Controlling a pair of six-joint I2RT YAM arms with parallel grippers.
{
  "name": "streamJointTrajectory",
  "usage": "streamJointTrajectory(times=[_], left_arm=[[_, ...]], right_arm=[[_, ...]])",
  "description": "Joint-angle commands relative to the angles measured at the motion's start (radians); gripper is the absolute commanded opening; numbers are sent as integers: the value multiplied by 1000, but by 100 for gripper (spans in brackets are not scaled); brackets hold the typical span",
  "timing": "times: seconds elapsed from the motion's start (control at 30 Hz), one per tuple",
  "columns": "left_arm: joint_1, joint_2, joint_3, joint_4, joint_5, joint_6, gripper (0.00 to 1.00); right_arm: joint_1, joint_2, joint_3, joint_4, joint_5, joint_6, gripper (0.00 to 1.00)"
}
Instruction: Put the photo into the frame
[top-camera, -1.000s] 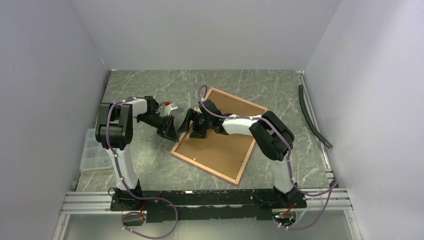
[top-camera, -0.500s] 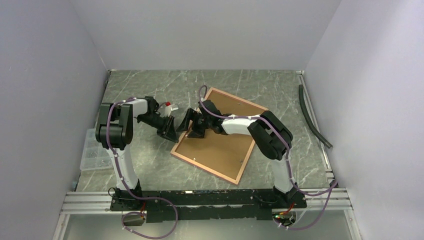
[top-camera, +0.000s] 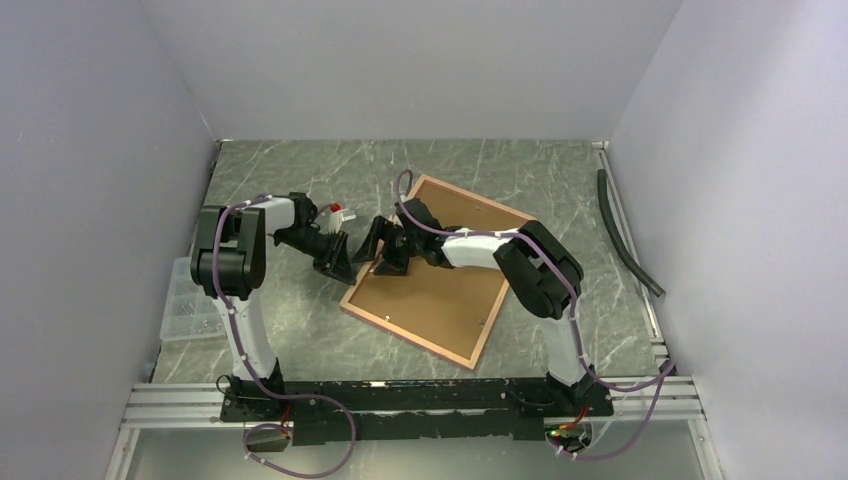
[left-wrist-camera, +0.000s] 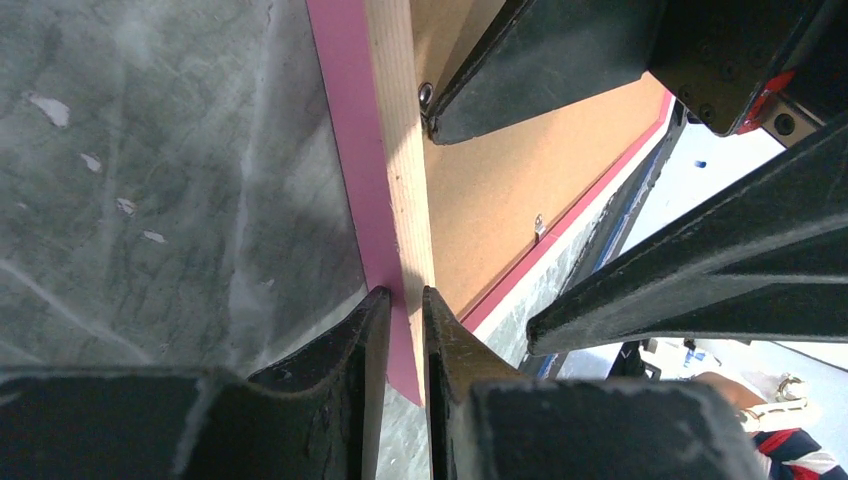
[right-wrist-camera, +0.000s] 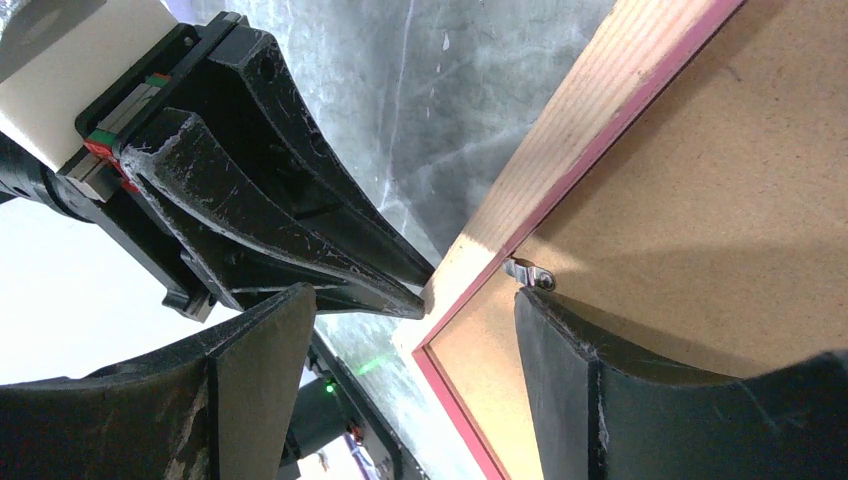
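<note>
The frame (top-camera: 408, 336) lies face down on the tabletop (top-camera: 300, 170) with its wood back up. A brown backing board (top-camera: 440, 300) sits flat inside it. The photo is not in sight in any view (it may be under the board, or somewhere else; I cannot tell). So I think one of two things is true. The job may be near its end, with only the clips left to turn. Or the board has to come out first so the photo can go in.

The left claw (top-camera: 340, 262) is almost closed and pinches the thin rim of the frame between its two tips. The right claw (top-camera: 385, 255) is wide open and holds nothing. One of its fingertips is down at a clip on the board, just inside the same rim, right across from the left claw.

The top view shows the whole frame and both arms meeting at one side of it, but the tips are too small there to read. The left wrist view shows the pinch up close: the pink strip and pale wood run straight in between the tips of the left claw (left-wrist-camera: 403, 300). The right wrist view shows something the top view hides. It is a small metal clip (right-wrist-camera: 530, 273) on the board just inside the rim, close by one finger of the open right claw (right-wrist-camera: 412, 298). The left claw's tips are just on the other side of the rim.
</note>
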Motion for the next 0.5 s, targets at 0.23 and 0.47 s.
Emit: streamJointTrajectory(times=[0.23, 0.47], left_arm=[[-8, -1, -1, -8, 27, 16, 24], [-12, 6, -13, 9, 44, 0, 24]], right_arm=[[14, 42, 66, 17, 41, 3, 76], [39, 23, 70, -43, 134, 26, 77]])
